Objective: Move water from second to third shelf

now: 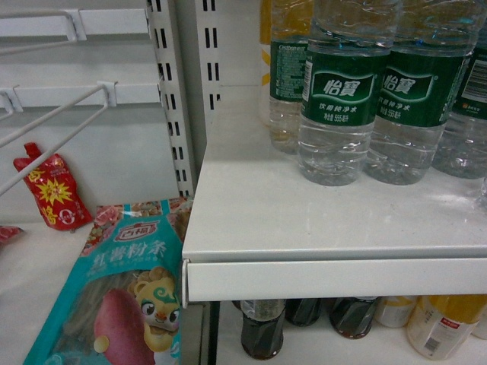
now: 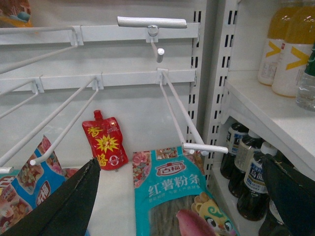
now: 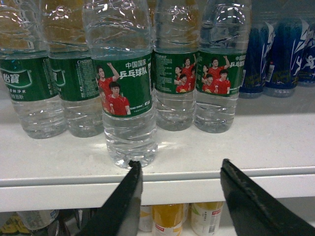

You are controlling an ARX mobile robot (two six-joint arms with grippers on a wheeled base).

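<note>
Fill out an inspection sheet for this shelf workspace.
Surface: white shelf, bare along its front edge.
Job's things: front water bottle upright near the edge, ahead of a row of like bottles.
Clutter: cola bottles below; orange drinks; blue bottles; red pouch; teal noodle bag.
Grippers: right gripper open, in front of the shelf edge, right of the front bottle; left gripper open, empty.
Cables: nothing seen.
Surroundings: white peg hooks, slotted uprights.
</note>
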